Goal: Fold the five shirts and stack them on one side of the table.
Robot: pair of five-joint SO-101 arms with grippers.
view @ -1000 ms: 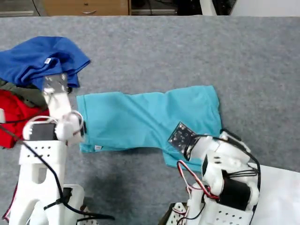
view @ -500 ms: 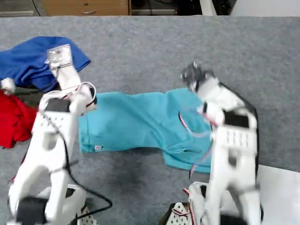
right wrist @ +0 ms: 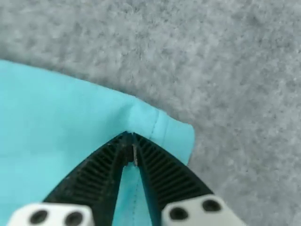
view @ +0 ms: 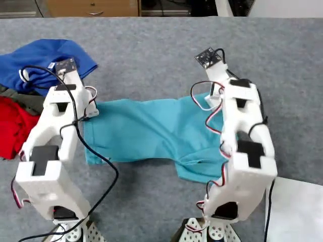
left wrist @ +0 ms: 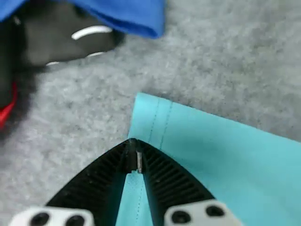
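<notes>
Both closed on teal shirt [view: 151, 131] corners, left end effector [left wrist: 133, 147], right end effector [right wrist: 130, 142]

red shirt [view: 14, 126]: cut by high view's edge | teal shirt [view: 146, 131]: right end under right arm [view: 247, 146]

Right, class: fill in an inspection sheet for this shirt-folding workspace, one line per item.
Surface: grey felt table.
Job's things: turquoise shirt spread mid-table; blue shirt, red shirt, dark shirt heaped at one side.
Clutter: white sheet at a near corner.
Grippers: left gripper, right gripper each shut on a far corner of the turquoise shirt.
Cables: black cable off the left arm; red-white wires on the right arm.
Surroundings: wooden cabinet behind the table.
</notes>
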